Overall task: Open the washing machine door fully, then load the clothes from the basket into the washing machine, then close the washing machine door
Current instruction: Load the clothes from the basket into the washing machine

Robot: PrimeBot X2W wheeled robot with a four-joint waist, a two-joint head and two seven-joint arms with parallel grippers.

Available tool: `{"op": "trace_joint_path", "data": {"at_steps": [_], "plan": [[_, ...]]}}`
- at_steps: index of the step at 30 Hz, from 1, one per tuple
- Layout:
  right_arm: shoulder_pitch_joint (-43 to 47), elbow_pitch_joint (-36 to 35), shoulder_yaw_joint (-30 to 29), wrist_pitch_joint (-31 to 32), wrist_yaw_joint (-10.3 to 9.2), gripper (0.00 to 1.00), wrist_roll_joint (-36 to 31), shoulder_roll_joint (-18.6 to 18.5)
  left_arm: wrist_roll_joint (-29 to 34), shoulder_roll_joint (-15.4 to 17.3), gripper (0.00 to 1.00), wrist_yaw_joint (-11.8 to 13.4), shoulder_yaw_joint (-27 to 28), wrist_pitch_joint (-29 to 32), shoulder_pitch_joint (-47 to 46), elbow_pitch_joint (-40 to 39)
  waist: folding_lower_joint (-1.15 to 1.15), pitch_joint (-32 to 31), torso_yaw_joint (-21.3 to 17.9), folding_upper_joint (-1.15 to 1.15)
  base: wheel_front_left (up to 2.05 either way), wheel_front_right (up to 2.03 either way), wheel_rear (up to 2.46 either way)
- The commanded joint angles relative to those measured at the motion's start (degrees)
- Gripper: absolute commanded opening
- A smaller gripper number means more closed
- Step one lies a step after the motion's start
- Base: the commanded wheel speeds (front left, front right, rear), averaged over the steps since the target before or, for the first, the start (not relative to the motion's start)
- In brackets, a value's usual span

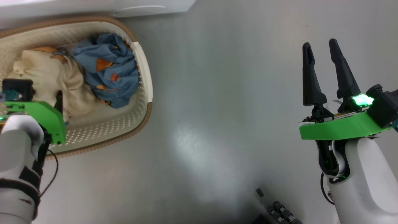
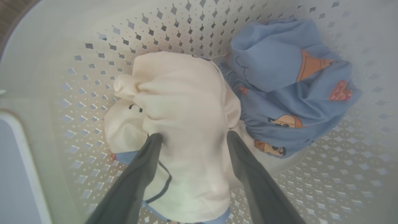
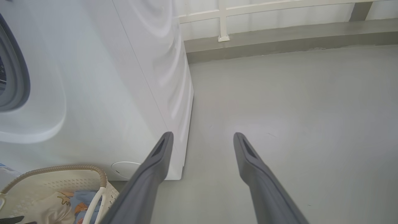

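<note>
we have the left end effector [image 2: 194, 135] down inside the basket [image 2: 93, 62], its two fingers spread wide and holding nothing. the cream garment [image 2: 183, 93] lies straight ahead of it and partly between the fingers. in the left wrist view the bunched cloth runs lengthwise along the fingers' own direction, so they straddle its narrower width, one on each side. we cannot tell whether the tips already press into the cloth.

the blue garment [image 2: 279, 77] sits just beside the cream one, touching it, off to the outside of one finger, so we judge that closing here would take the cream piece alone.

the right end effector [image 1: 319, 43] hangs released over the bare floor [image 1: 217, 109], well apart from the basket, so the left arm is clearly the nearer. the washing machine [image 3: 108, 77] stands just beyond the basket's far rim.
</note>
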Motion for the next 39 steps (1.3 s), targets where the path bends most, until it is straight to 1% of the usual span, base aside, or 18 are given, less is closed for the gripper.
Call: {"op": "trace_joint_path", "data": {"at_steps": [1,10,21,22,23,24,25,26,27,34,37,39], "plan": [[0.48,-1.54,1.55,-0.46,0.25,1.00,0.59,0.38,0.29,2.71,1.00,0.76,0.97,0.39,0.01,-0.10,0.00,1.01,-0.90,0.00,0.00,0.00,0.00],[-0.57,-2.19,2.77,-0.46,0.25,1.00,2.36,0.39,0.09,4.13,1.00,2.55,0.38,5.14,-2.29,0.29,0.00,2.97,-2.60,0.00,0.00,0.00,0.00],[-0.80,-2.45,4.18,-0.46,0.25,1.00,3.52,0.40,-0.19,5.05,1.00,3.25,-0.54,7.28,-3.19,0.41,0.00,3.62,-4.10,0.00,0.00,0.00,0.00],[-0.82,-2.49,4.30,-0.46,0.25,1.00,3.57,0.40,-0.26,5.12,0.80,3.27,-0.58,7.45,-3.20,0.42,0.00,3.59,-4.22,0.00,0.00,0.00,0.00],[-0.82,-2.49,4.30,-0.46,0.25,1.00,3.57,0.40,-0.26,5.12,0.80,3.27,-0.58,7.45,-3.20,0.42,0.00,3.59,-4.22,0.00,0.00,0.00,0.00],[-0.82,-2.53,4.37,-0.46,0.25,1.00,3.59,0.40,-0.31,5.20,0.49,3.31,-0.65,7.56,-3.23,0.42,0.00,3.56,-4.31,0.00,0.00,0.00,0.00],[-0.81,-2.56,4.42,-0.46,0.25,1.00,3.59,0.40,-0.32,5.26,0.36,3.37,-0.75,7.66,-3.24,0.42,0.00,3.50,-4.38,0.00,0.00,0.00,0.00],[-0.80,-2.58,4.45,-0.46,0.25,1.00,3.58,0.40,-0.30,5.31,0.22,3.43,-0.88,7.79,-3.23,0.43,0.00,3.44,-4.44,0.00,0.00,0.00,0.00],[-0.79,-2.59,4.47,-0.46,0.25,1.00,3.55,0.40,-0.25,5.35,0.00,3.49,-1.04,7.92,-3.20,0.43,0.00,3.34,-4.50,0.00,0.00,0.00,0.00],[-0.62,-2.39,4.19,-0.46,0.25,1.00,3.29,0.40,-0.98,4.73,0.00,3.63,-1.23,7.24,-2.75,0.45,0.00,1.96,-4.25,0.00,0.00,0.00,0.00],[-0.41,-2.26,3.91,-0.46,0.25,1.00,3.03,0.40,-1.91,3.87,0.00,3.44,-0.77,5.88,-2.19,0.45,0.00,0.70,-3.61,0.00,0.00,0.00,0.00],[-0.26,-2.09,3.79,-0.46,0.25,1.00,2.83,0.40,-2.79,3.35,0.00,2.86,-0.22,4.11,-1.67,0.45,0.00,-0.49,-3.19,0.00,0.00,0.00,0.00]]}}
